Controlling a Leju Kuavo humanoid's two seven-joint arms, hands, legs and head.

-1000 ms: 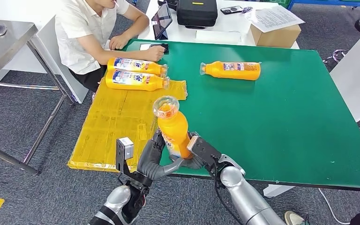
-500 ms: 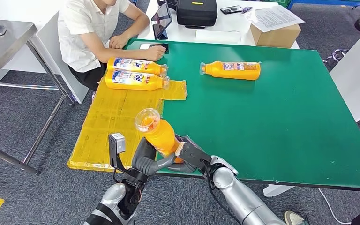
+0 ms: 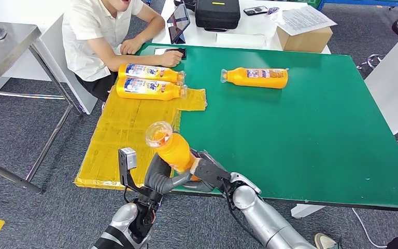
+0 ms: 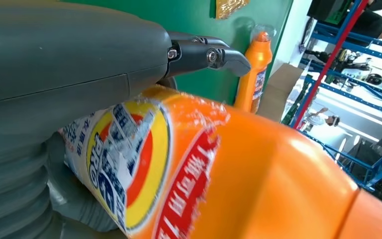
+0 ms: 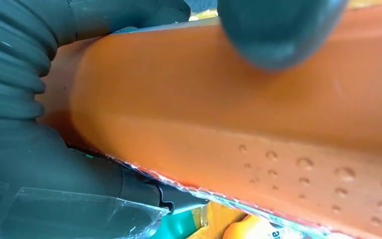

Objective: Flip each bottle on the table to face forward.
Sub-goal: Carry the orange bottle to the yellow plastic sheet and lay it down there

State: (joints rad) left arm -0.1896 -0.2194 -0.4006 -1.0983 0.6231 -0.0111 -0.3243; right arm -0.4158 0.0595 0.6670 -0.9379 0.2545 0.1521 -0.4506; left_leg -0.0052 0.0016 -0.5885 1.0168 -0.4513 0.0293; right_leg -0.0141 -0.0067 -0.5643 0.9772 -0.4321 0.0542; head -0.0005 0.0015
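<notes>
As seen from the head view, the left hand [image 3: 160, 176] and right hand [image 3: 207, 171] together gripped an orange bottle [image 3: 173, 148] tilted over the near edge of the green table [image 3: 300, 135]; two bottles [image 3: 147, 81] lay on the yellow sheet [image 3: 124, 135] and another bottle [image 3: 256, 77] on the green; left wrist view: fingers [image 4: 204, 52] wrapped the label; right wrist view: a thumb [image 5: 273, 30] pressed the orange body.

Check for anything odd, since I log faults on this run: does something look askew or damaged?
The held bottle's label looks scuffed, but nothing looks spilled. The held bottle is tilted between the left hand and right hand over the table's near edge; three more bottles lie flat.
</notes>
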